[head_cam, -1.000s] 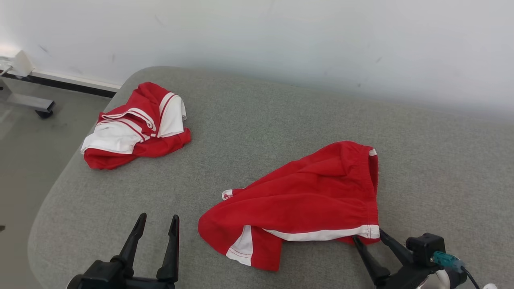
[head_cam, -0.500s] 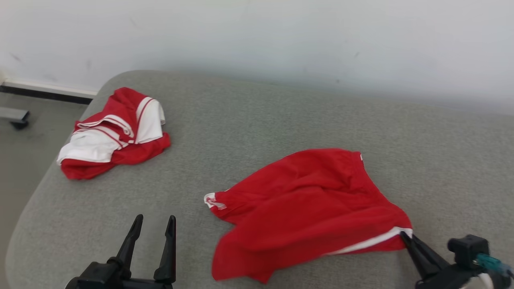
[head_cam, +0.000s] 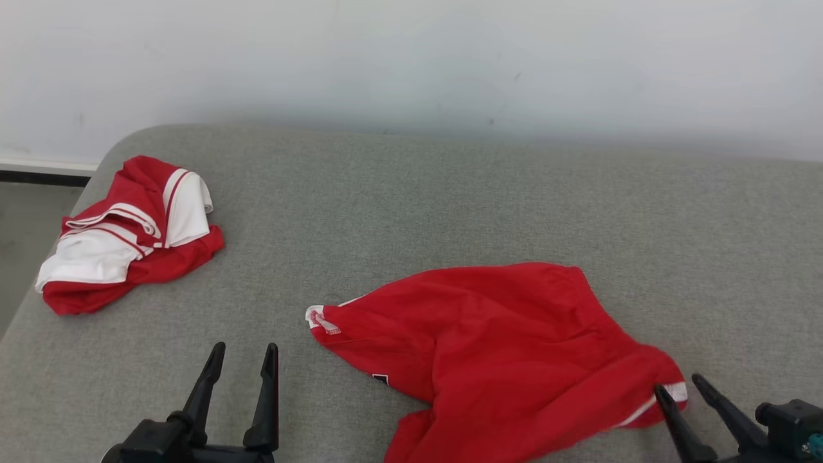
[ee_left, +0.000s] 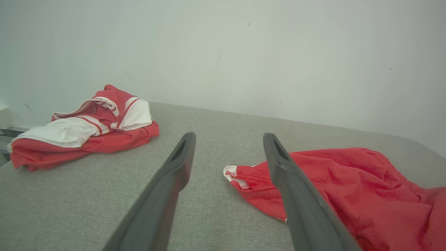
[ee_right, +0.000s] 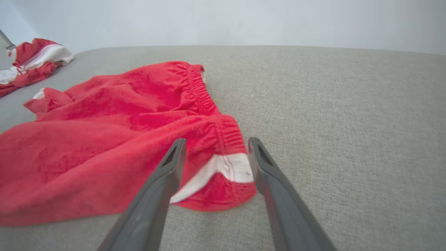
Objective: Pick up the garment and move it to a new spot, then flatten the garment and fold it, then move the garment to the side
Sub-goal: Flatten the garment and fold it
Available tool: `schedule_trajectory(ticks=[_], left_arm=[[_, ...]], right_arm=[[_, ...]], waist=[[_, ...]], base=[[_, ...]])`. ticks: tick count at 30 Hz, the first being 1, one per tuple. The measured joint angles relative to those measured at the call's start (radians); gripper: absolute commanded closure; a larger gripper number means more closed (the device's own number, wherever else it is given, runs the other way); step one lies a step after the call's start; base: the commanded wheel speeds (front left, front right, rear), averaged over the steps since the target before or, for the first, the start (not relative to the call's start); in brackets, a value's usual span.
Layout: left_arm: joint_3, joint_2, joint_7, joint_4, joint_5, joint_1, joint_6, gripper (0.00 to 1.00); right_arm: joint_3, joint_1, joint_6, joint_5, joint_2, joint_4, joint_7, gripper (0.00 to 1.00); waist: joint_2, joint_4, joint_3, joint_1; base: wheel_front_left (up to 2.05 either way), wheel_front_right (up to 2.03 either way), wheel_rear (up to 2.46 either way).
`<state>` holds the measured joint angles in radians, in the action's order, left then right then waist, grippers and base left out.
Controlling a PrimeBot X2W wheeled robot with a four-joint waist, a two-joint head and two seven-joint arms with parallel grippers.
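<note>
The garment (head_cam: 501, 341) is a pair of red shorts with a white stripe, lying crumpled and partly spread on the grey cushion (head_cam: 411, 212). My right gripper (head_cam: 676, 382) is open at its near right corner. In the right wrist view the garment (ee_right: 104, 139) has its white-striped waistband corner lying loose between the fingers of the right gripper (ee_right: 217, 140). My left gripper (head_cam: 246, 347) is open and empty, left of the garment's small white-edged tip. The left wrist view shows the left gripper (ee_left: 229, 136) above bare cushion, with the garment (ee_left: 348, 184) to the right.
A second red and white garment (head_cam: 128, 238) lies bunched at the cushion's far left corner, seen too in the wrist views (ee_left: 87, 132) (ee_right: 31, 59). Floor (head_cam: 26, 212) drops off at the left edge. A white wall (head_cam: 411, 58) runs behind the cushion.
The head camera has turned right. My right gripper shut on the garment's striped corner, dragged it rightward so the cloth spread out, then opened and let go. The left gripper has moved a little.
</note>
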<state>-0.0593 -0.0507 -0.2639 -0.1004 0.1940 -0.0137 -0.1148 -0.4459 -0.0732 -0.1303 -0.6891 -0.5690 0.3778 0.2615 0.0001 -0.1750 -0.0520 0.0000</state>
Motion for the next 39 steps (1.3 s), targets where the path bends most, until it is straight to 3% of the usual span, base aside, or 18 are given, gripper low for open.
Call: schedule_trajectory(ticks=[8,15,18,26,31,39], left_arm=[[0.016,0.000,0.000,0.000,-0.007,0.007,0.000,0.00],[0.022,0.000,0.000,0.002,-0.011,0.013,-0.001,0.00],[0.027,-0.002,0.000,0.001,-0.018,0.011,-0.005,0.00],[0.020,-0.080,0.001,-0.037,-0.019,-0.105,-0.010,0.00],[-0.003,-0.137,0.080,-0.104,0.007,-0.200,-0.014,0.00],[-0.038,-0.160,0.180,-0.227,0.056,-0.285,-0.016,0.00]], right_arm=[[0.121,0.061,0.000,0.068,0.065,-0.207,0.000,0.00],[0.285,0.124,0.000,0.176,0.222,-0.339,0.000,0.00],[0.301,0.146,0.000,0.210,0.272,-0.360,0.000,0.00],[0.294,0.118,0.000,0.242,0.299,-0.362,0.000,0.00],[0.291,0.099,0.000,0.242,0.310,-0.356,0.000,0.00],[0.292,0.091,0.000,0.243,0.322,-0.340,0.000,0.00]], waist=[[-0.0001,0.025,0.024,-0.0001],[-0.0001,0.041,0.028,0.0000],[0.0000,0.048,0.022,-0.0001],[0.0000,0.088,-0.009,0.0000],[0.0000,0.126,-0.029,0.0000],[0.0000,0.185,-0.066,0.0001]], base=[[0.00,0.00,0.00],[0.00,0.00,0.00],[0.00,0.00,0.00],[0.00,0.00,0.00],[0.00,0.00,0.00],[0.00,0.00,0.00]])
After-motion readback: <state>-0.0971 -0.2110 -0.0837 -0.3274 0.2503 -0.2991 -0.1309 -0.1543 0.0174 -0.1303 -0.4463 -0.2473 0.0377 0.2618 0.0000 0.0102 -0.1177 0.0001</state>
